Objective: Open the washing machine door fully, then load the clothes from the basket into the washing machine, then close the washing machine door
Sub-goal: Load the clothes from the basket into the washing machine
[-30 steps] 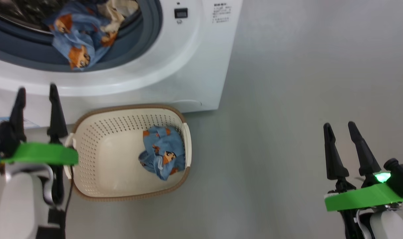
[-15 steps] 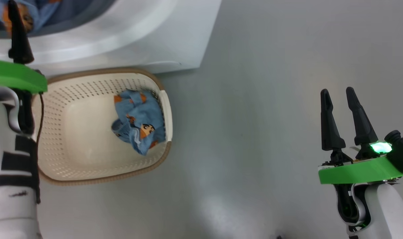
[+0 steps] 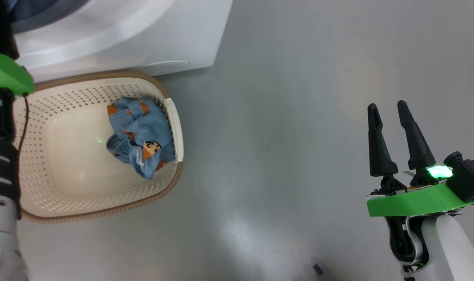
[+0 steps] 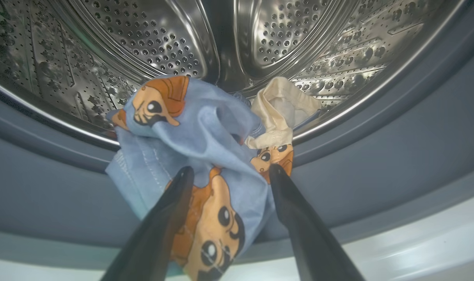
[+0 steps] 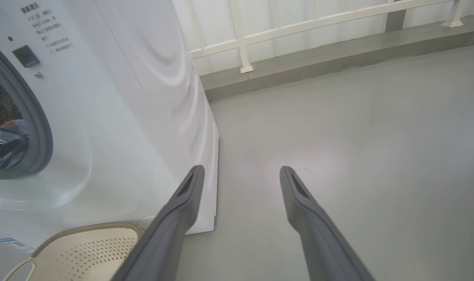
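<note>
The right gripper [image 3: 387, 104] hangs over bare grey floor [image 3: 299, 117], jaws apart and empty. The basket [image 3: 104, 74] sits against the washing machine [image 3: 143, 39], one cartoon-print garment [image 3: 141, 142] bunched at its nearer end. At the drum mouth the left gripper [image 4: 231, 168] has its jaws spread around the other printed garment [image 4: 205, 132], draped over the grey gasket [image 4: 377, 156]. The printed lines [image 5: 45, 35] on the washer front and the blue sticker [image 5: 10, 242] are too small to read. A white railing [image 5: 318, 21] stands beyond.

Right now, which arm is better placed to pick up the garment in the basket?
Left, probably. The left fingers sit open at the washing machine just past the basket holding the blue garment; the right fingers hang open over floor well away from it.
</note>
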Robot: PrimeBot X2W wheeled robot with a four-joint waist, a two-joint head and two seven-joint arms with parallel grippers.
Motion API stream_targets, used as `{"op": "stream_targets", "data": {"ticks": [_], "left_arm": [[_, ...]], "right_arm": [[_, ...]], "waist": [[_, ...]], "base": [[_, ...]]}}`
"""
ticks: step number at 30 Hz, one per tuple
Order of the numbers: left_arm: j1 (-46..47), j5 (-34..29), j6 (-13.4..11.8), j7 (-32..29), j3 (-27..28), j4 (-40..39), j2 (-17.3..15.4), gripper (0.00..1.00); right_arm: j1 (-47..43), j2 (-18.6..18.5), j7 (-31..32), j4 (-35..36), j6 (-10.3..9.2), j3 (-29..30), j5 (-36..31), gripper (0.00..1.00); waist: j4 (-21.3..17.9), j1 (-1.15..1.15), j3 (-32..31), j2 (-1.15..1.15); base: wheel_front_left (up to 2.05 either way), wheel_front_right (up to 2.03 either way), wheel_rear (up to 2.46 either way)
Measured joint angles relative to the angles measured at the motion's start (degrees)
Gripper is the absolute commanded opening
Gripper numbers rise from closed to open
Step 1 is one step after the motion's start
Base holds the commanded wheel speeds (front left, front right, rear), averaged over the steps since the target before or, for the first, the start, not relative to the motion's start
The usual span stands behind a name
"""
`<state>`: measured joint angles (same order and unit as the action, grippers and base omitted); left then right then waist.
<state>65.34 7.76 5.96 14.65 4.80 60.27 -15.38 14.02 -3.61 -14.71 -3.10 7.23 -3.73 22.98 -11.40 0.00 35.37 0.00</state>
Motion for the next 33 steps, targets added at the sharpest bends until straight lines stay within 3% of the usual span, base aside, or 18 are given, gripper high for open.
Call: {"op": "stream_targets", "data": {"ticks": [2,3,4,5,6,15,24,33], "left_arm": [[0.8,-0.5,-0.3,0.0,-0.5,1.1,-0.6,1.00],[1.3,-0.8,-0.6,0.0,-0.7,1.6,-0.9,0.82],[1.7,-1.0,-0.9,0.0,-0.9,2.1,-1.3,0.47],[2.1,-1.4,-1.1,0.0,-1.2,2.5,-1.7,0.33],[2.7,-1.6,-1.2,0.0,-1.3,3.0,-2.1,0.00],[8.4,-4.3,-2.0,0.0,-4.2,2.2,-4.4,0.00],[9.6,-5.1,-1.4,0.1,-5.4,-13.2,-7.0,0.00],[7.6,-5.4,-0.4,0.0,-7.1,-2.4,-7.2,0.00]], "right_arm": [[0.1,0.0,0.0,0.0,0.00,-0.2,0.0,1.00],[0.1,0.1,0.0,0.0,0.00,-0.3,0.0,1.00],[0.2,0.1,0.0,0.0,0.00,-0.5,0.0,1.00],[0.4,0.1,0.0,0.0,0.00,-0.7,0.0,1.00],[0.7,0.1,0.0,0.0,0.00,-0.9,0.0,1.00],[0.8,0.3,0.0,0.0,0.00,-2.1,0.3,1.00],[1.5,0.8,0.0,-0.2,0.00,-3.8,1.3,1.00],[1.9,1.1,0.0,-0.3,0.00,-4.9,1.8,1.00]], "waist": [[-0.3,0.00,0.1,0.00],[-0.5,0.00,0.2,0.00],[-0.6,0.00,0.3,0.00],[-0.8,0.00,0.4,0.00],[-1.0,0.00,0.5,0.00],[-2.9,0.00,1.7,0.00],[-6.0,0.00,2.9,0.00],[-7.6,0.00,3.3,0.00]], "base": [[0.00,0.00,0.00],[0.00,0.00,0.00],[0.00,0.00,0.00],[0.00,0.00,0.00],[0.00,0.00,0.00],[0.00,0.00,0.00],[0.00,0.00,0.00],[0.00,0.00,0.00]]}}
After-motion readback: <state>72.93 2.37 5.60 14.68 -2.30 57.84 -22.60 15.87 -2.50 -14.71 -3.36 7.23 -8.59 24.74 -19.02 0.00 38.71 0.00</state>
